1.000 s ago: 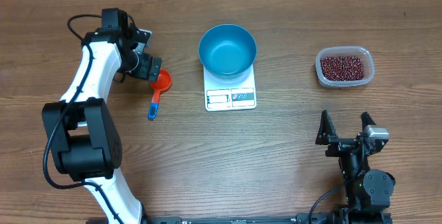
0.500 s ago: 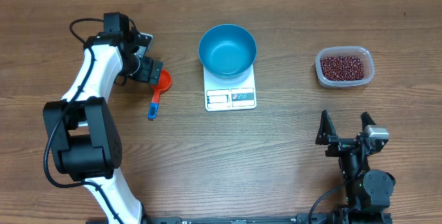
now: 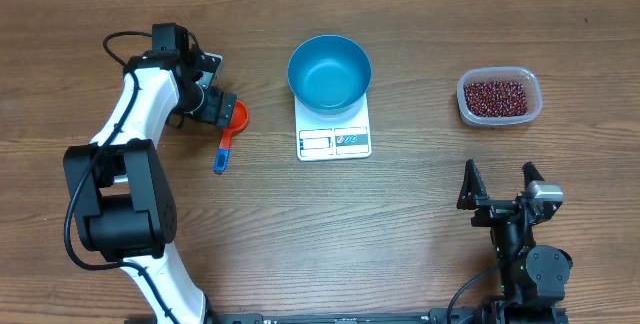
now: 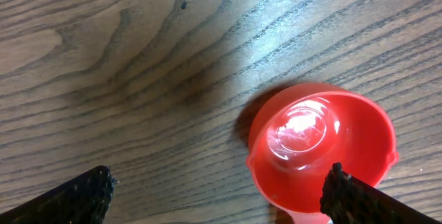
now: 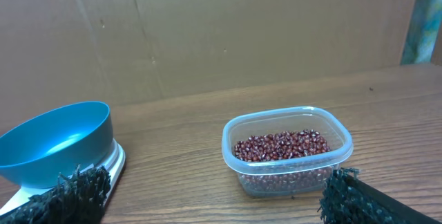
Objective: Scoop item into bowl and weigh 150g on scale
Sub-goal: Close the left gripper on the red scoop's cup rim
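Hovering spread wide over the red cup of the scoop (image 4: 321,148), the left end effector (image 4: 219,179) holds nothing; the right end effector (image 3: 498,172), also spread, faces the tub (image 5: 288,124) of beans (image 5: 280,145); the bowl (image 3: 329,72) sits on the scale (image 3: 334,140)

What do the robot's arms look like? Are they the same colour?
No. The left arm has a long white shell with chunky black joints and a black cable looping by its wrist. The right arm looks all black, with a small pale block. Both grippers' fingers are black and rough-textured.
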`<state>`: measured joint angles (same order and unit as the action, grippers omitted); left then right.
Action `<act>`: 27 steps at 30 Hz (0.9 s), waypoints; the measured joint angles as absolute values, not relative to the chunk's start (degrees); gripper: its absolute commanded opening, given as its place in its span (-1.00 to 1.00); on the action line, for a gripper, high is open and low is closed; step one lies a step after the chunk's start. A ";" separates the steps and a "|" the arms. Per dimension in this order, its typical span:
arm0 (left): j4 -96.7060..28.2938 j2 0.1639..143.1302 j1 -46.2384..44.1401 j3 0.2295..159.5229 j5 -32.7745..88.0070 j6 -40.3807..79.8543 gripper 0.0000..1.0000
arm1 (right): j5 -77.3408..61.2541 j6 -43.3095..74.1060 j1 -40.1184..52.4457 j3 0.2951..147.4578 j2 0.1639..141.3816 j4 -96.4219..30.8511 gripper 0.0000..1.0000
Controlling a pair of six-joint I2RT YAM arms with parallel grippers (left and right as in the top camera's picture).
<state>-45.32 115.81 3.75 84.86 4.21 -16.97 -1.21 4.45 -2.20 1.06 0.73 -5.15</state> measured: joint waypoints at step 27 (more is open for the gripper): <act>-43.64 115.87 3.75 83.46 4.21 -16.99 0.99 | -1.19 4.47 -2.20 1.06 0.73 -5.13 1.00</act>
